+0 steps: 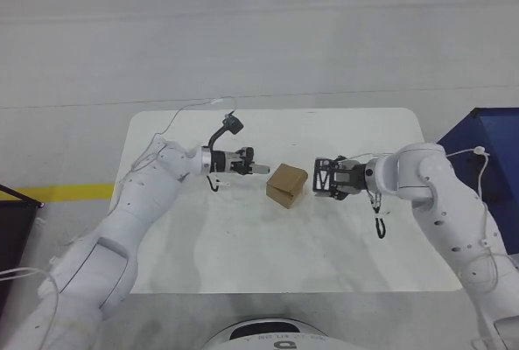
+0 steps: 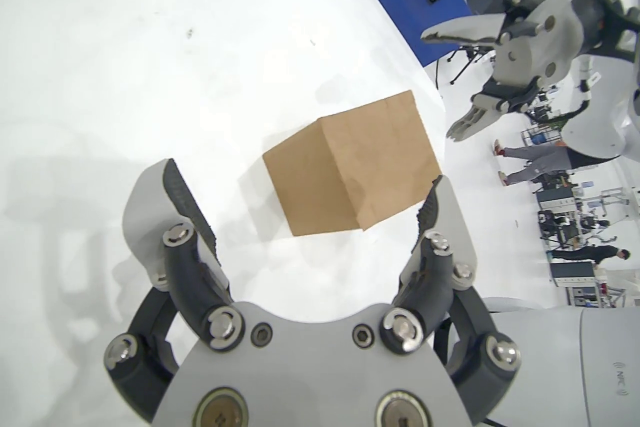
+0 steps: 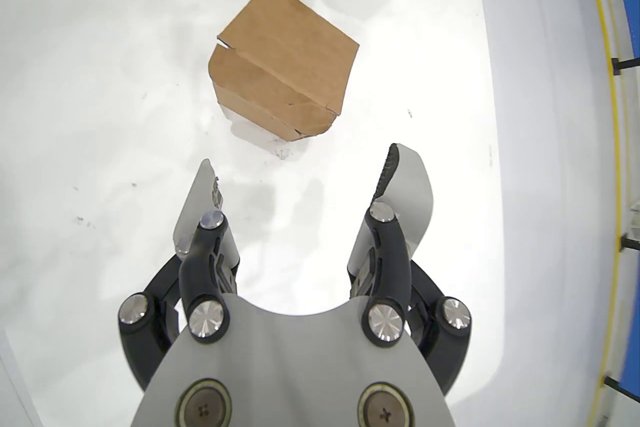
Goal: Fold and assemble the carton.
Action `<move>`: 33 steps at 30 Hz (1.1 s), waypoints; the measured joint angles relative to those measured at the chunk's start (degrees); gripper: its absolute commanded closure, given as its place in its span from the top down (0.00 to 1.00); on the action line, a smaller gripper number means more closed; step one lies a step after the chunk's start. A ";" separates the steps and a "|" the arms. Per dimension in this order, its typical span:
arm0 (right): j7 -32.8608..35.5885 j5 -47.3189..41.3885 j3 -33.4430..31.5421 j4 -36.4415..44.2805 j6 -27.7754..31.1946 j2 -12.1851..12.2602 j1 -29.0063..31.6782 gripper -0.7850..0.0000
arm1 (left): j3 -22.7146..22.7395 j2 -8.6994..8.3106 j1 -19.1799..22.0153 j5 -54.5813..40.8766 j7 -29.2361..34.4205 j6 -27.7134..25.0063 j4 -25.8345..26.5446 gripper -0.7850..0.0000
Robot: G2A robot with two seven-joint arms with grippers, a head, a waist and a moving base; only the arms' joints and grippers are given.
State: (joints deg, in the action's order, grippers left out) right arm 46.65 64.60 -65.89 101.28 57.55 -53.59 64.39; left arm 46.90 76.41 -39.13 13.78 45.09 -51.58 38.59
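Carton [image 1: 287,184]: lid folded over, tuck flap still outside, centre of bench [image 1: 241,245], untouched. Left end effector [image 2: 303,177]: spread, empty. Right end effector [image 3: 301,158]: spread, empty. I would brace one side and press the untucked flap squarely.

Left hand [image 2: 306,178] and right hand [image 3: 300,158] face each other, jaws apart

white table [image 1: 241,249], blue cabinet [image 1: 508,131] at its right, yellow floor stripe [image 1: 66,191] at left
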 measured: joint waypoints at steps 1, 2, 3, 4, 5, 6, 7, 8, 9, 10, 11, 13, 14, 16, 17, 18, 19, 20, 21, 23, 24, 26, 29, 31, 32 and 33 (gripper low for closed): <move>1.23 0.92 1.29 1.15 -0.83 0.15 -0.65 0.79 | 1.12 -0.99 -1.02 1.45 0.02 -0.22 1.94 1.00; 1.80 2.04 2.57 1.80 -1.48 0.30 -1.22 0.80 | 2.10 -1.78 -1.98 2.42 0.07 -0.27 3.62 1.00; 2.20 3.26 3.97 2.24 -2.02 0.46 -1.93 0.81 | 3.21 -2.59 -3.06 3.24 0.13 -0.26 5.40 1.00; 2.62 4.74 5.99 2.47 -2.53 0.68 -3.03 0.81 | 4.90 -3.74 -4.68 4.33 0.30 -0.05 7.90 1.00; 2.89 5.72 7.63 2.42 -2.81 0.83 -3.99 0.82 | 6.33 -4.65 -6.03 5.20 0.47 0.25 9.87 1.00; 3.17 6.42 9.27 2.25 -3.08 0.97 -5.05 0.83 | 7.86 -5.56 -7.52 6.04 0.59 0.60 11.98 1.00; 3.57 6.97 11.45 1.88 -3.48 1.12 -6.59 0.82 | 10.04 -6.75 -9.79 7.05 0.62 1.13 15.02 1.00; 3.88 7.30 13.16 1.53 -3.78 1.22 -7.83 0.82 | 11.80 -7.63 -11.70 7.74 0.57 1.62 17.45 1.00; 4.23 7.58 14.92 1.15 -4.13 1.31 -9.15 0.82 | 13.62 -8.49 -13.78 8.33 0.45 2.20 19.99 1.00; 4.77 7.76 17.30 0.62 -4.67 1.39 -10.98 0.82 | 16.05 -9.52 -16.67 8.98 0.31 3.05 23.43 1.00; 5.20 7.76 19.12 0.22 -5.10 1.44 -12.40 0.80 | 17.53 -9.99 -18.57 9.24 0.26 3.46 25.67 1.00; 6.24 7.29 23.38 -0.66 -6.14 1.51 -15.81 0.79 | 18.08 -10.10 -19.78 9.32 0.25 3.60 27.22 1.00; 6.69 6.80 25.19 -0.99 -6.59 1.51 -17.29 0.78 | 17.77 -10.07 -19.23 9.30 0.25 3.57 26.54 1.00; 7.80 5.34 29.38 -1.67 -7.70 1.51 -20.73 0.76 | 17.48 -10.03 -18.66 9.27 0.25 3.53 25.67 1.00; 8.27 4.55 31.19 -1.91 -8.17 1.49 -22.18 0.73 | 17.48 -10.03 -18.65 9.27 0.25 3.53 25.64 1.00; 8.74 3.68 33.00 -2.16 -8.64 1.47 -23.62 0.69 | 17.49 -10.03 -18.66 9.27 0.25 3.53 25.66 1.00; 9.44 2.53 35.43 -2.49 -9.34 1.41 -25.58 0.69 | 17.51 -10.03 -18.69 9.27 0.26 3.53 25.70 1.00; 10.03 1.62 37.23 -2.71 -9.93 1.34 -27.04 0.67 | 17.52 -10.04 -18.70 9.27 0.26 3.53 25.71 1.00; 10.64 0.65 38.99 -2.88 -10.54 1.24 -28.48 0.64 | 17.52 -10.04 -18.71 9.27 0.26 3.53 25.72 1.00; 12.14 -1.78 42.96 -3.08 -12.04 0.94 -31.79 0.49 | 17.52 -10.04 -18.71 9.27 0.26 3.53 25.72 1.00; 12.80 -2.87 44.60 -3.07 -12.71 0.78 -33.20 0.44 | 17.52 -10.04 -18.71 9.27 0.26 3.53 25.72 1.00; 14.28 -5.63 48.12 -2.92 -14.18 0.37 -36.35 0.35 | 17.52 -10.04 -18.70 9.27 0.26 3.53 25.72 1.00; 16.44 -9.48 52.53 -2.90 -16.35 -0.32 -40.40 0.11 | 17.52 -10.04 -18.70 9.27 0.26 3.53 25.72 1.00; 17.91 -11.92 55.13 -3.06 -17.82 -0.91 -42.80 0.00 | 17.51 -10.04 -18.70 9.27 0.26 3.53 25.72 1.00; 18.47 -12.89 55.88 -3.16 -18.37 -1.19 -43.63 0.00 | 17.51 -10.04 -18.70 9.27 0.26 3.53 25.72 1.00; 18.95 -13.70 56.19 -3.27 -18.85 -1.46 -44.14 0.00 | 17.51 -10.04 -18.70 9.27 0.26 3.53 25.72 1.00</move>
State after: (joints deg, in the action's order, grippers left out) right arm 65.60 50.89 -9.69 98.01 38.70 -55.05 20.25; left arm 64.41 66.38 -57.84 23.04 45.35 -48.05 64.31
